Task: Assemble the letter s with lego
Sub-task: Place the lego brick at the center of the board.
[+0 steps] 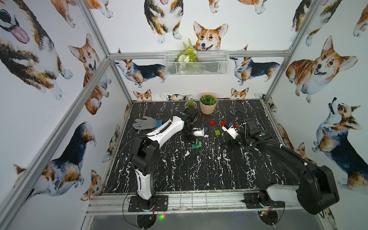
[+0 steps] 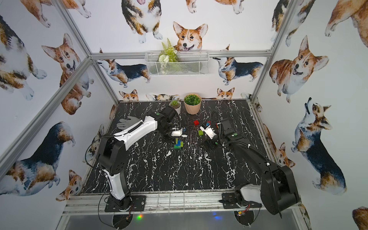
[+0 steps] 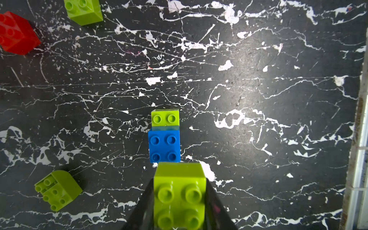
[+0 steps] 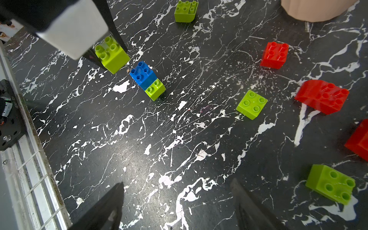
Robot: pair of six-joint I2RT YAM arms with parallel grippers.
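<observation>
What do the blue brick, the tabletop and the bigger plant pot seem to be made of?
Blue brick: smooth moulded plastic, glossy, with round studs.
Tabletop: black marble pattern with white veins, slightly glossy; likely a printed sheet, not certain.
Bigger plant pot: matte beige with ribbed sides; ceramic or plastic, cannot tell.

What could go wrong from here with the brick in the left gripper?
1. The left gripper holds a lime green brick close beside the blue brick of the partly built assembly. If it is pressed on off-centre, it could tip or slide the assembly.
2. The right gripper is open and well apart from the assembly, so nothing braces it against that push.
</observation>
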